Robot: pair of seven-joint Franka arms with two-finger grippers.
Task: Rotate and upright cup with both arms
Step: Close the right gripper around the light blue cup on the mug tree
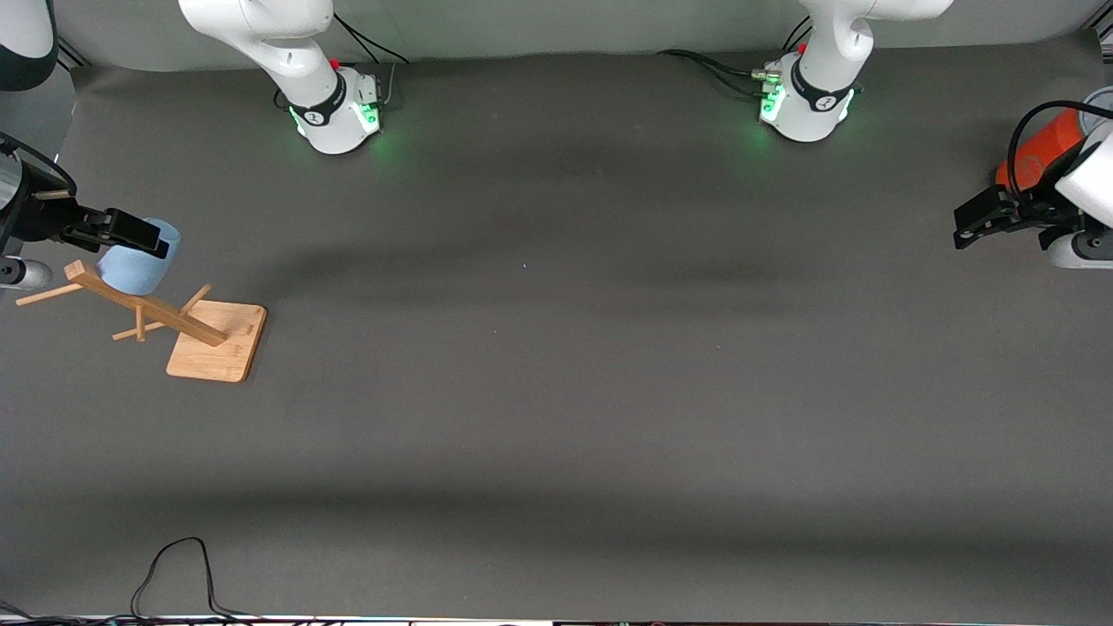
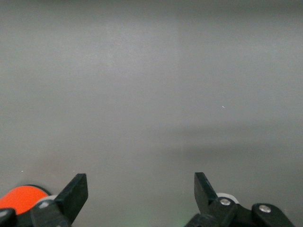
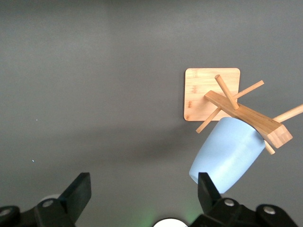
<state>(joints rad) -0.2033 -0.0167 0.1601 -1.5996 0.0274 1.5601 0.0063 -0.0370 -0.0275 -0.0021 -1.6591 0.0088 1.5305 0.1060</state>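
The pale-blue cup [image 1: 135, 268] hangs tilted on a peg of a wooden rack [image 1: 148, 306] at the right arm's end of the table. In the right wrist view the cup [image 3: 229, 158] has its narrow base toward the camera. My right gripper [image 1: 139, 233] is open and empty just above the cup. In the right wrist view [image 3: 142, 184] the cup lies just outside one fingertip [image 3: 204, 185], not between the two. My left gripper [image 1: 974, 228] is open and empty in the air at the left arm's end of the table, and in the left wrist view [image 2: 141, 182] only bare mat lies under it.
The rack stands on a square bamboo base [image 1: 217, 343], also seen in the right wrist view [image 3: 199, 94], with several pegs sticking out. An orange can [image 1: 1039, 152] lies by the left gripper and shows in the left wrist view [image 2: 21, 198]. A black cable [image 1: 174, 565] lies at the table edge nearest the camera.
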